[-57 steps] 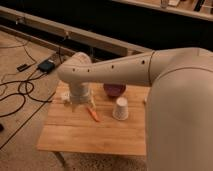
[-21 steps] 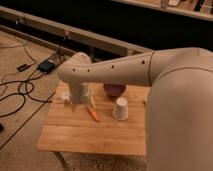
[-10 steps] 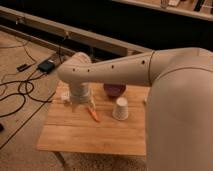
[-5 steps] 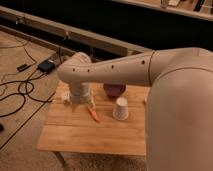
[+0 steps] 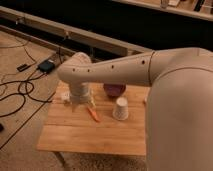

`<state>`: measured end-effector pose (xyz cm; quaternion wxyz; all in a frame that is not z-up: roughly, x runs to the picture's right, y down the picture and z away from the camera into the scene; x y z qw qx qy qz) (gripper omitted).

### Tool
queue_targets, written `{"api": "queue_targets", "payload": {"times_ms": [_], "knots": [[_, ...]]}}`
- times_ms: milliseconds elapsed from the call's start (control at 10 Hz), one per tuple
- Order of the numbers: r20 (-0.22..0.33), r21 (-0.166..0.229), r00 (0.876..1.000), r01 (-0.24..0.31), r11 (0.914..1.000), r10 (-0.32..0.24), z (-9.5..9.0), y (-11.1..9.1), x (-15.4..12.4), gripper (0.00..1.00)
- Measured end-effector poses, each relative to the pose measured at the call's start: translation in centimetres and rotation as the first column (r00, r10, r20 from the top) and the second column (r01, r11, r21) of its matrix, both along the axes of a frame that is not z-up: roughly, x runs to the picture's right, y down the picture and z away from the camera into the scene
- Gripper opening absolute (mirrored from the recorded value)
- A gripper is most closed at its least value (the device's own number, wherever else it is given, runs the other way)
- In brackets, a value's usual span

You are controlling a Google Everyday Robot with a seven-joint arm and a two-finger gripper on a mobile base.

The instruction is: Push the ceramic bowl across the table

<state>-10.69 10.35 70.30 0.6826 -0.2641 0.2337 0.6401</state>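
The ceramic bowl [image 5: 114, 90], dark purple-maroon, sits at the far edge of the wooden table [image 5: 90, 135], partly hidden behind my arm. My arm reaches in from the right across the table. My gripper [image 5: 80, 101] points down over the table's far left part, left of the bowl and apart from it. My wrist covers most of the gripper.
A white upside-down paper cup [image 5: 120, 108] stands just in front of the bowl. A small orange object [image 5: 93, 114] lies on the table between the gripper and the cup. Black cables [image 5: 20, 90] and a dark box [image 5: 46, 65] lie on the floor at left.
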Motion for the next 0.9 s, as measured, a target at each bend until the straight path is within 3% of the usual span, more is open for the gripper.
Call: {"api": "queue_targets", "payload": {"times_ms": [200,600,900], "knots": [[-0.012,-0.014,1.000,0.017,0.9998,-0.017,1.4,0.5,0.6,0.65],[0.018,-0.039,0.997,0.072,0.9967,-0.071,8.2,0.6,1.8,0.65],[0.042,-0.036,0.997,0.060,0.9976,-0.058,12.9,-1.0,3.1,0.65]]}}
